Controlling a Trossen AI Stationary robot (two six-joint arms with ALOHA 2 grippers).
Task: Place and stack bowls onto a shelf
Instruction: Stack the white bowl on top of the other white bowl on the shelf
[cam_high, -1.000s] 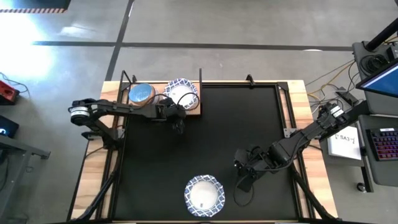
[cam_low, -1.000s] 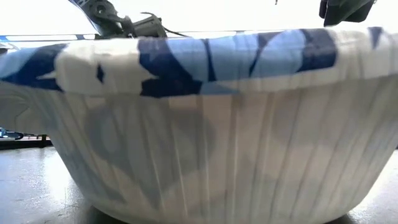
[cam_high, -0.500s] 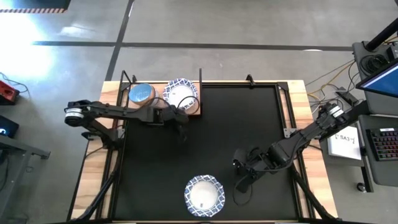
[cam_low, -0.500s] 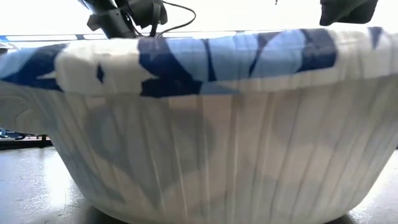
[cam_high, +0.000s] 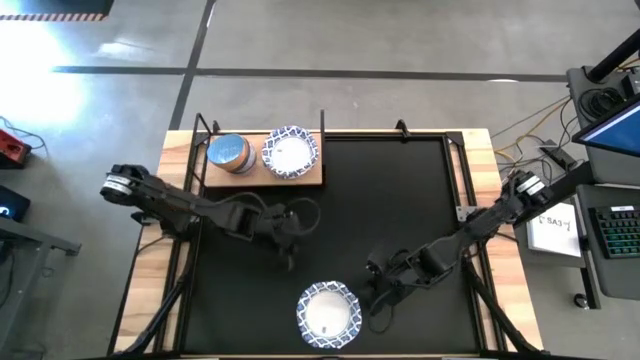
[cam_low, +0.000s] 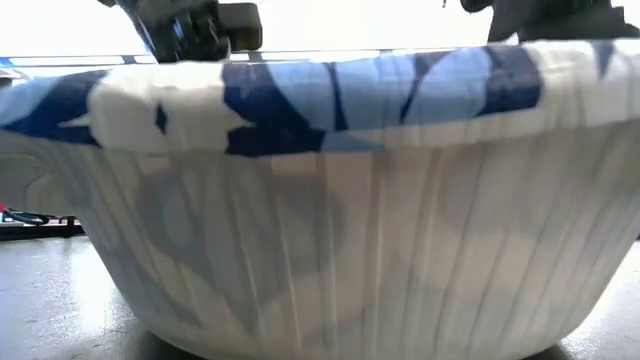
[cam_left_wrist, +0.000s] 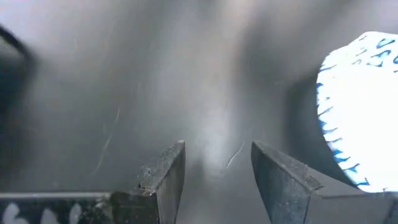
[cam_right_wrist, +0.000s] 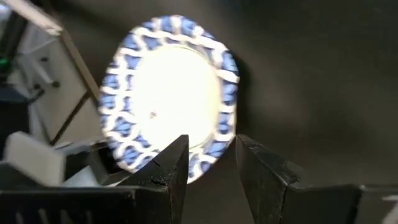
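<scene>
Left claw (cam_high: 290, 252) spread, empty, over the black mat (cam_high: 400, 190) mid-frame. Right claw (cam_high: 372, 297) spread, empty, just right of the patterned bowl (cam_high: 327, 312) at bottom centre. Shelf (cam_high: 262, 178) upper left holds a blue-lidded tin (cam_high: 228, 153) and another patterned bowl (cam_high: 290, 152).

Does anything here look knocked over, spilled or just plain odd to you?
Nothing stands out. Two things sit upright on the shelf: a blue-lidded tin and a white bowl with a blue rim. Another blue-rimmed bowl sits upright, alone, on the black mat, near its front edge. No spills or damage show.
</scene>
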